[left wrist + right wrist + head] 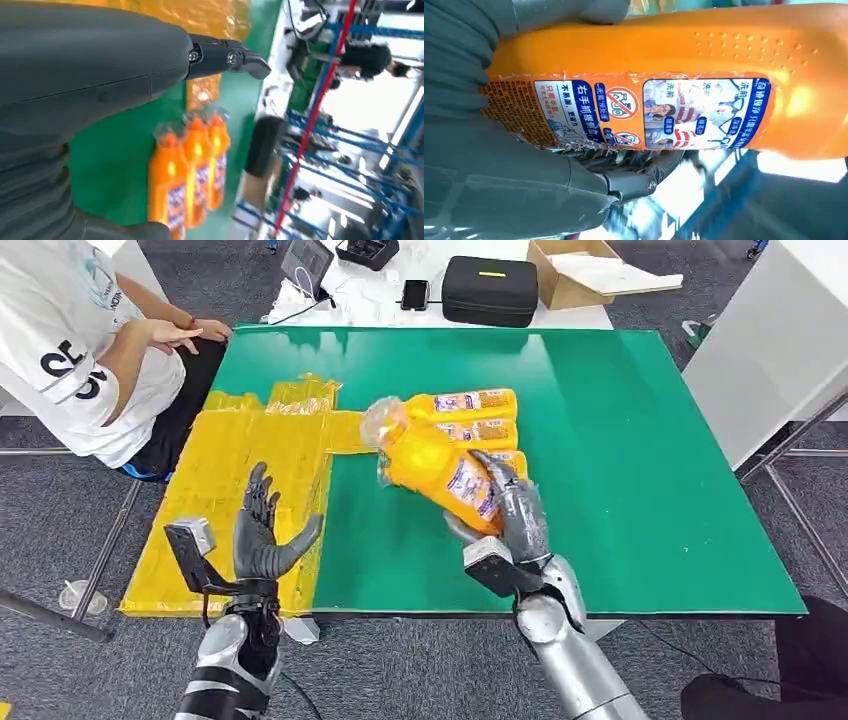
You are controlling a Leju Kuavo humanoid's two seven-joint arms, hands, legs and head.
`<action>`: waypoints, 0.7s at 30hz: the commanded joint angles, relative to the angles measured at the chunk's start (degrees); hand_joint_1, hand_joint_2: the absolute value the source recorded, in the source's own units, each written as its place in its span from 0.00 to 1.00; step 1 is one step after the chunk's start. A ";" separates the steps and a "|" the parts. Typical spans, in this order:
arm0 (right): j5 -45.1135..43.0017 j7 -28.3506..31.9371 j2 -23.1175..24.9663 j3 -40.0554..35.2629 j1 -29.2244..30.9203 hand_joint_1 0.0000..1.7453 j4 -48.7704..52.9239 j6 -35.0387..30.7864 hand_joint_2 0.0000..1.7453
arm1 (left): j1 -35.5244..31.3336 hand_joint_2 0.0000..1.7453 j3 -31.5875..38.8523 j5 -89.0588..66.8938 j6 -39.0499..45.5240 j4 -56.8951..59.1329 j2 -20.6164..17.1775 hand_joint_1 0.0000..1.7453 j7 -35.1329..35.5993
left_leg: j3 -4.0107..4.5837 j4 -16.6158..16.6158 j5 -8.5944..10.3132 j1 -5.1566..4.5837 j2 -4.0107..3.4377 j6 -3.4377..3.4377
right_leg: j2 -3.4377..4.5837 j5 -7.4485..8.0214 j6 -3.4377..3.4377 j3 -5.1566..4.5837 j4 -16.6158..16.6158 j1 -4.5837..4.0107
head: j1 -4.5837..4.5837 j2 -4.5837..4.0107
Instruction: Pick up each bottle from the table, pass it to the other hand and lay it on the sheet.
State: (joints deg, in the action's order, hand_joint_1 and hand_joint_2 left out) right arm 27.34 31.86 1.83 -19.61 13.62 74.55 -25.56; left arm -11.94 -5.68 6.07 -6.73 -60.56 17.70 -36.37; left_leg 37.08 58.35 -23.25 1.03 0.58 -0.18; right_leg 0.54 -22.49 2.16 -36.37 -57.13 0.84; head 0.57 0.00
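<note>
1. Bottle (440, 472), orange with a clear cap, was gripped low on its body by the right hand (512, 518) and raised off the green table (640, 460), tilted, cap pointing toward the left.
2. Seen close from the right wrist: fingers (634, 167) wrapped under the label, thumb pressed on the opposite side.
3. Left hand (262, 540) was held empty, fingers spread and upright, above the yellow sheet (220, 490), well apart from the bottle.
4. Judged step: pick-up done, hand-over not yet begun.
5. Next move would call for bringing bottle and left hand together, closing the left hand on the free upper body, then loosening the right.
6. Three more bottles (475, 418) lay side by side on the table, just behind the raised one.
7. Person (80, 350) sat at the far left corner.
</note>
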 commanded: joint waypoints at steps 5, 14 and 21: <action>-2.68 5.58 5.90 7.72 -2.47 1.00 -6.75 1.49 1.00 | 0.56 1.00 -9.18 3.86 -8.53 -6.00 -3.21 0.00 2.32 | -0.36 -0.07 -0.11 -0.06 -0.09 0.05 | -0.02 -0.07 -0.12 0.35 0.08 0.04 | -0.02 0.00; -2.33 7.73 9.44 3.58 -0.08 1.00 -18.40 4.98 1.00 | -0.38 1.00 -11.38 1.97 -10.14 -3.63 -3.34 0.00 2.43 | -0.29 -0.08 -0.09 -0.06 -0.18 0.06 | 0.10 -0.01 -0.07 0.22 0.09 0.05 | 0.00 0.00; 1.91 6.95 11.22 -1.21 2.79 1.00 -21.90 1.38 1.00 | -2.06 1.00 -13.00 -0.20 -10.41 0.07 -3.31 0.00 3.09 | -0.27 -0.07 -0.10 -0.08 -0.23 0.07 | 0.13 -0.02 -0.09 0.22 0.07 0.06 | 0.00 0.00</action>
State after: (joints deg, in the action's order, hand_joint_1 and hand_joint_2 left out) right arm 27.13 39.26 11.28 -15.94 10.93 62.51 -21.79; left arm -11.01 -15.54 7.36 -16.98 -66.31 16.79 -33.83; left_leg 37.11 58.34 -23.27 0.94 0.57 -0.14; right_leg 0.54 -22.48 2.17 -36.41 -57.13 0.94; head 0.57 0.00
